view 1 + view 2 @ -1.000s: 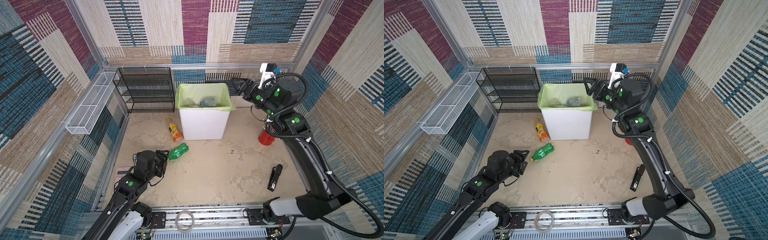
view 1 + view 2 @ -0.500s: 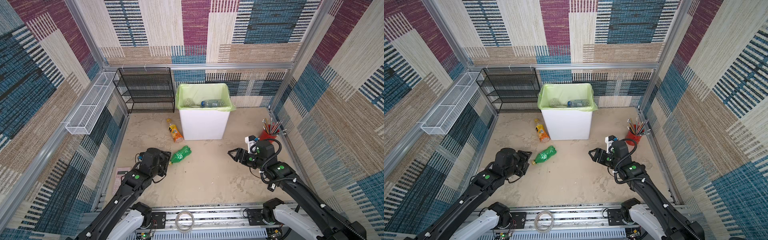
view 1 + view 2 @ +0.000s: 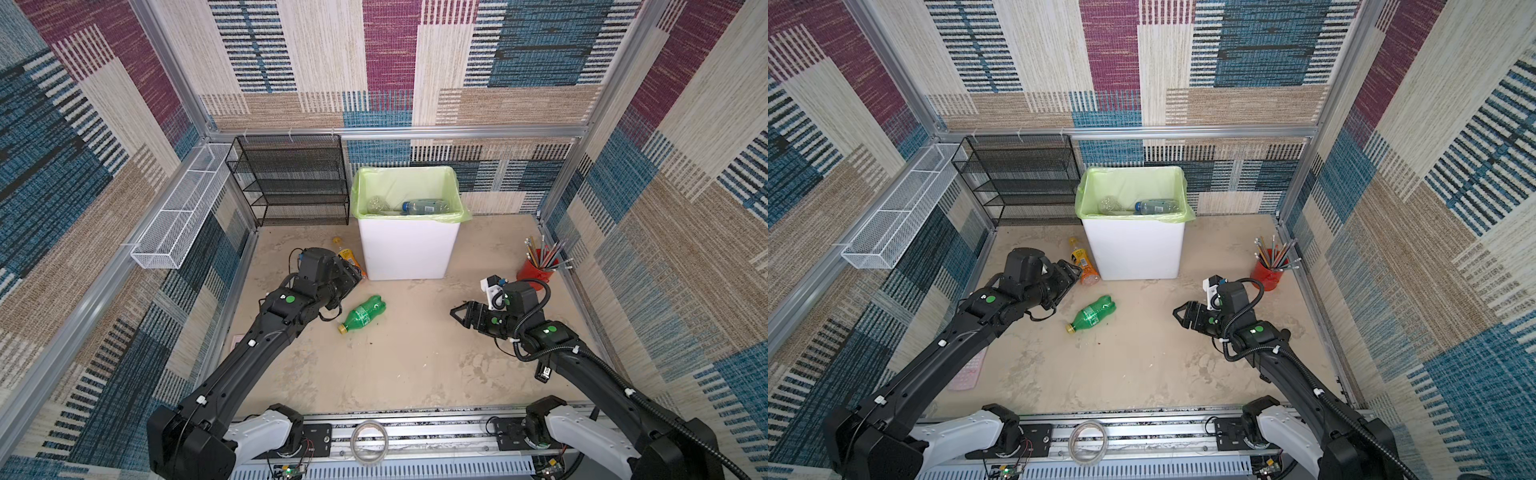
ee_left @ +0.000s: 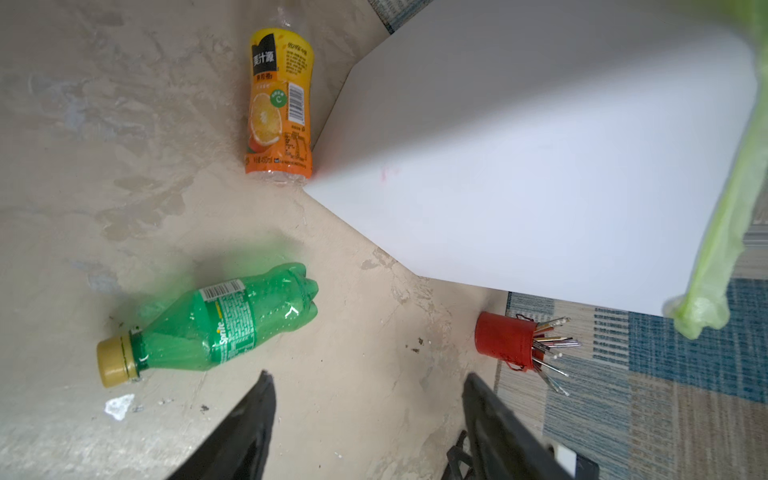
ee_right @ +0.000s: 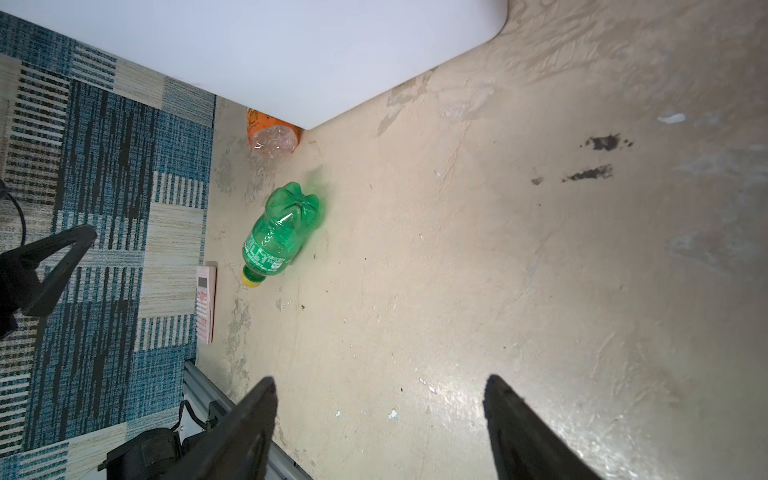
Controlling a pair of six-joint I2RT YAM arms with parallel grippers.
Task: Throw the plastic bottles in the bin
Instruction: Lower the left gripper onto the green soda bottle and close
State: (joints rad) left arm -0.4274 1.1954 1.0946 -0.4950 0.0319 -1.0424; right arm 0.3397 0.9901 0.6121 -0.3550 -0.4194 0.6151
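Both pincers gape, empty: left gripper (image 4: 368, 376) hangs by the left front corner of the bin (image 3: 409, 249), right gripper (image 5: 381, 379) well off its right front. Green bottle (image 3: 363, 314) lies before the bin, base toward it, cap away; orange bottle (image 3: 1084, 262) lies along its left wall

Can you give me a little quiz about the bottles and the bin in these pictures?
1. True or false: the green Sprite bottle stands upright.
2. Where is the orange juice bottle? A: on the black rack. B: on the floor beside the white bin. C: inside that bin.
3. How many bottles lie on the floor?
Key: 1 false, it lies on its side; 2 B; 3 two.
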